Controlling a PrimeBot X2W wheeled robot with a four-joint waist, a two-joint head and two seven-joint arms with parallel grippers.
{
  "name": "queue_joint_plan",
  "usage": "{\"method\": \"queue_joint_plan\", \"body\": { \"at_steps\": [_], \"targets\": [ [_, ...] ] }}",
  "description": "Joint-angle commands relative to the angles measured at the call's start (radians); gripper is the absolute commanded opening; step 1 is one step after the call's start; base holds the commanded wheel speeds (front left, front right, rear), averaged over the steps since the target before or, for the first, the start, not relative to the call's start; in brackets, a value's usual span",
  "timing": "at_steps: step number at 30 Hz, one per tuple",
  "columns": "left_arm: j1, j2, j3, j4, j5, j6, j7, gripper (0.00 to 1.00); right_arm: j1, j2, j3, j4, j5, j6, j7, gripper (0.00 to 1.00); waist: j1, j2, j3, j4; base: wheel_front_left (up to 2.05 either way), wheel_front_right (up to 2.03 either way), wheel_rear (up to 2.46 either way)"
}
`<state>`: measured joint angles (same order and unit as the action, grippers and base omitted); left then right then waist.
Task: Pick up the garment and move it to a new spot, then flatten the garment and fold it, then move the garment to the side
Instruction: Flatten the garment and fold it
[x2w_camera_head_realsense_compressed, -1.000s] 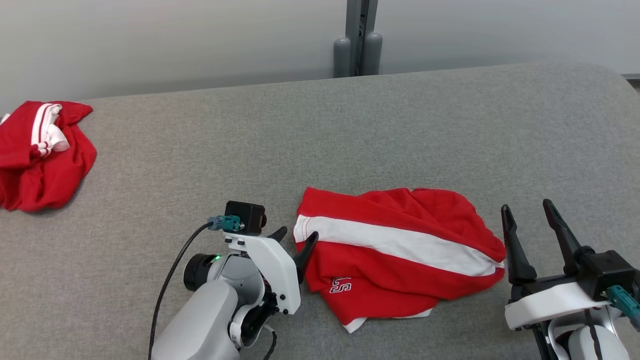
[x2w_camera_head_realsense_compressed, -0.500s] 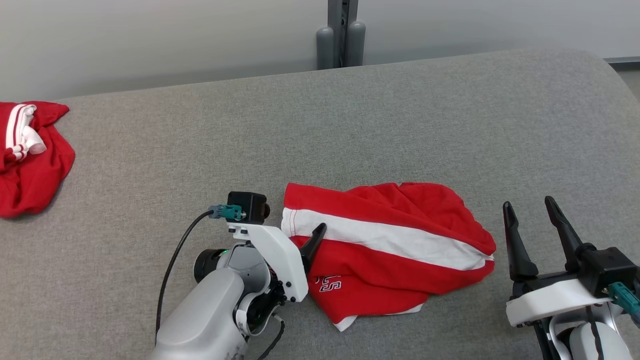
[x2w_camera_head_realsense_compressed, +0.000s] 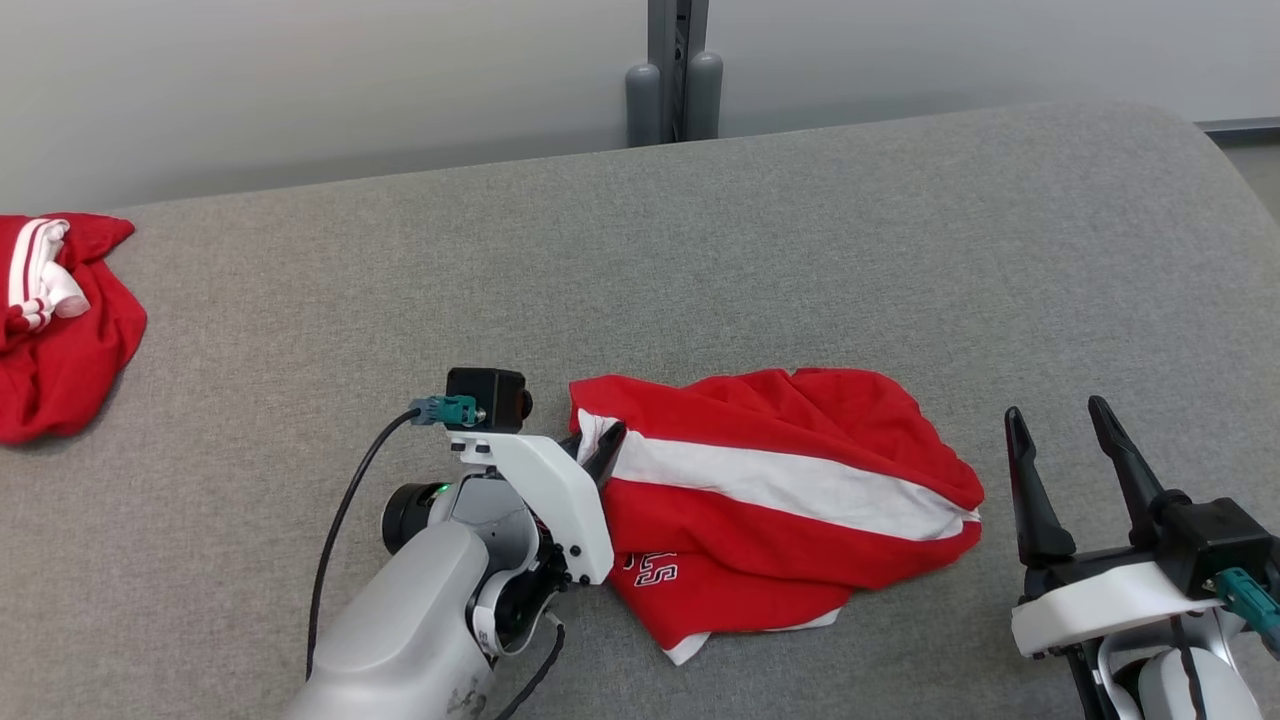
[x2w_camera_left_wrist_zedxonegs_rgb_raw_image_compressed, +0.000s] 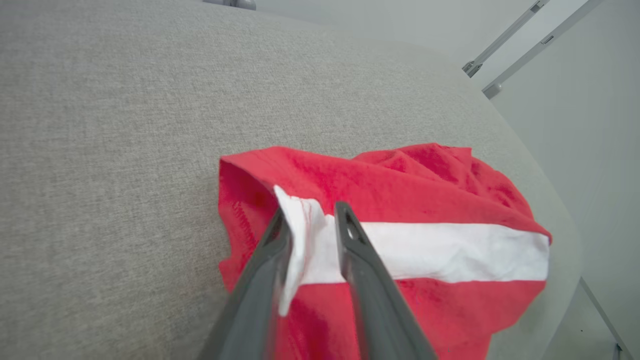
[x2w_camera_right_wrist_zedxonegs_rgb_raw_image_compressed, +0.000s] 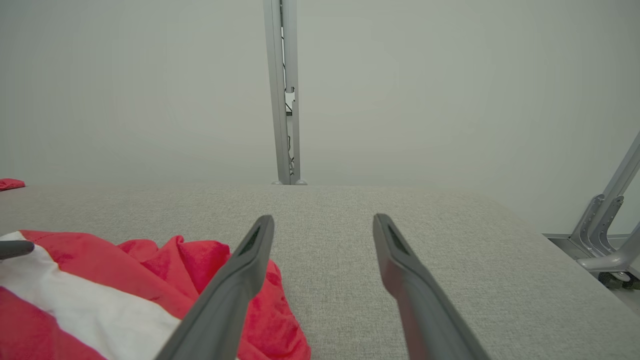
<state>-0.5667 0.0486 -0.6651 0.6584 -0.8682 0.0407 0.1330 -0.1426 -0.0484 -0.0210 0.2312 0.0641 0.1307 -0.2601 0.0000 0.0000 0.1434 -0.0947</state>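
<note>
Red garment (x2w_camera_head_realsense_compressed: 800, 540) is sitting hem-first in the left claw (x2w_camera_left_wrist_zedxonegs_rgb_raw_image_compressed: 311, 210), whether clamped I cannot tell, right claw (x2w_camera_head_realsense_compressed: 1054, 410) gaping; pickup is needing a firm pinch.

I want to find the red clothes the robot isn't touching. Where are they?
In the head view, the other red garment lies crumpled at the far left edge of the grey table, well away from the left gripper and the middle garment.

The grey cloth-covered table (x2w_camera_head_realsense_compressed: 800, 220) has two things lying on it. A red garment with a white stripe (x2w_camera_head_realsense_compressed: 780, 480) lies crumpled near the front, in the middle. Another red garment (x2w_camera_head_realsense_compressed: 60, 340) lies bunched up at the left edge.
</note>
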Motion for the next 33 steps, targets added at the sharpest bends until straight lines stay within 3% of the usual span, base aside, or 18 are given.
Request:
{"method": "queue_joint_plan", "body": {
  "at_steps": [1, 3, 16, 24, 33],
  "targets": [
    [-0.015, 0.010, -0.006, 0.011, -0.004, -0.005, 0.014, 0.11, 0.009, -0.004, -0.002, -0.001, 0.004, 0.000, -0.008, 1.00, 0.0000, 0.0000, -0.002, 0.001, 0.00, 0.00, 0.00],
    [-0.010, 0.015, -0.012, 0.016, -0.005, -0.010, 0.028, 0.00, 0.010, -0.004, 0.000, -0.002, 0.004, 0.000, -0.008, 1.00, 0.0000, 0.0000, -0.003, 0.001, 0.00, 0.00, 0.00],
    [0.057, 0.055, -0.010, -0.041, 0.020, -0.006, -0.071, 0.00, 0.035, -0.004, -0.022, 0.010, 0.001, 0.000, -0.006, 1.00, 0.0000, 0.0000, -0.004, 0.032, 0.00, 0.00, 0.00],
    [0.169, 0.136, 0.011, -0.173, 0.031, 0.042, -0.130, 0.00, 0.050, -0.018, -0.038, 0.089, -0.007, 0.000, 0.043, 1.00, 0.0000, 0.0000, 0.010, 0.068, 0.00, 0.00, 0.00],
    [0.236, 0.192, 0.037, -0.255, 0.015, 0.092, -0.126, 0.00, 0.048, -0.084, 0.123, 0.155, 0.109, 0.000, 0.118, 1.00, 0.0000, 0.0000, 0.024, 0.082, 0.00, 0.00, 0.00]
  ]
}}
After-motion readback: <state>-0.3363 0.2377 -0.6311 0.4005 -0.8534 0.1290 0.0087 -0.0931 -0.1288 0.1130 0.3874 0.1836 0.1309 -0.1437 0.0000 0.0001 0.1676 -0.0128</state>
